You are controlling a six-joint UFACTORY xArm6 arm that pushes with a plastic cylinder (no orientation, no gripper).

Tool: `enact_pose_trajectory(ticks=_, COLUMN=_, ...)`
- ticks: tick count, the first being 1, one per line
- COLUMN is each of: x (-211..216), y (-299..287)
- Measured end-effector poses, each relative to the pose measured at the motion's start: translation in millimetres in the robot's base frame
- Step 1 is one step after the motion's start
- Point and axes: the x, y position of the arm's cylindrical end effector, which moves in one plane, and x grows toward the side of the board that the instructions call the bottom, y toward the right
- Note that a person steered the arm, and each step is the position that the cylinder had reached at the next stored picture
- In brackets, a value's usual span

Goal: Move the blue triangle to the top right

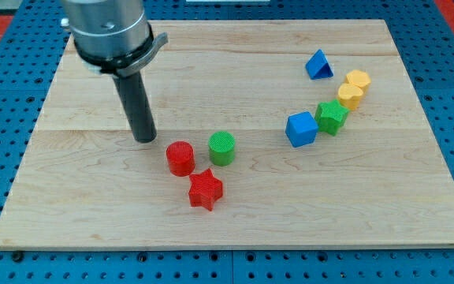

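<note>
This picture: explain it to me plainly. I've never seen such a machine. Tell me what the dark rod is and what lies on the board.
I am a robot arm with no hand; I hold nothing. The dark rod is my pusher, and my tip slides blocks across the wooden board. One camera looks down at the board.

My tip stands at the view's left, just left of the red cylinder, green cylinder and red star.

At the view's right lie the blue triangle, yellow block, green star and blue cube.

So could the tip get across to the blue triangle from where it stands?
Probably yes: my tip sits far to the view's left of the blue triangle, and the bare board above the green cylinder leaves a way.
</note>
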Motion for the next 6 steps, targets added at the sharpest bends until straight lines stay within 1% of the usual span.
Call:
enact_pose_trajectory(ticks=2, x=15, y=7)
enact_pose_trajectory(ticks=3, x=-54, y=24)
enact_pose_trajectory(ticks=4, x=-100, y=95)
enact_pose_trajectory(ticks=5, x=-125, y=203)
enact_pose_trajectory(ticks=6, x=-125, y=276)
